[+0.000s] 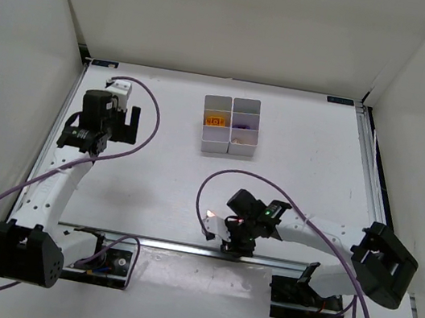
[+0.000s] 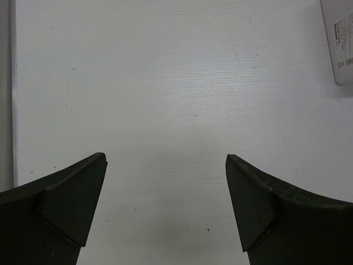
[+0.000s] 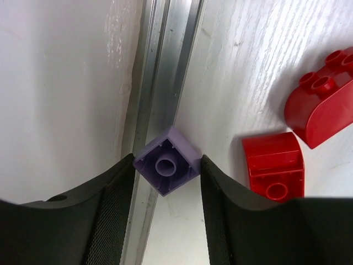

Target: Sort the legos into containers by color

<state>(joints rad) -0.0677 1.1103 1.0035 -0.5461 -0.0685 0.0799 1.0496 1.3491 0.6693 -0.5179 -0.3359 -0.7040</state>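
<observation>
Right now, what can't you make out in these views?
Top view: right hand covers the purple brick; contents of the containers too small to count.
Right wrist: rounded red brick cut by right edge; whether the fingers clamp the purple brick is unclear.
Left wrist: grey object cut by the corner.

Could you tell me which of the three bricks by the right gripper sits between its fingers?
The purple brick, underside up at the metal rail; both fingers touch it. The two red bricks lie outside them.

Pale purple lego, two glossy red legos, white containers, orange lego, white table
</observation>
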